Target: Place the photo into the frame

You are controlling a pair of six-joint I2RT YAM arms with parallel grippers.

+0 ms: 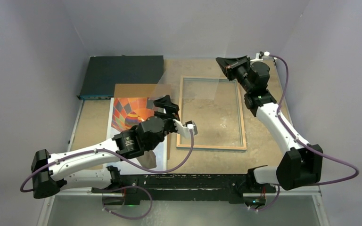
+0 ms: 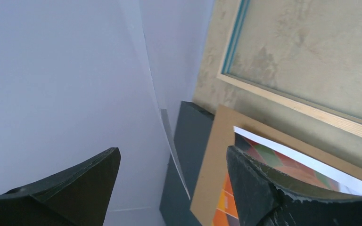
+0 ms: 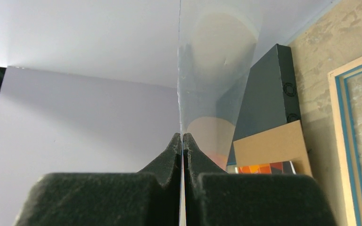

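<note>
Your left arm (image 1: 85, 157) reaches forward and to the right, elbow low, and the left gripper (image 2: 173, 153) stands wide open, holding nothing. Your right arm (image 1: 279, 123) stretches to the far side, wrist turned left, and the right gripper (image 3: 183, 139) is pinched tight on a clear sheet (image 3: 207, 70).

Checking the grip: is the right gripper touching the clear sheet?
Touching. The right wrist view shows the right gripper shut on the clear sheet, pinching its edge.

The mottled tan counter (image 1: 89, 122) carries a dark flat box (image 1: 122, 73) at upper left, a brown board (image 1: 136, 90) just below it, and the frame (image 1: 212, 147) lying flat right of centre.
</note>
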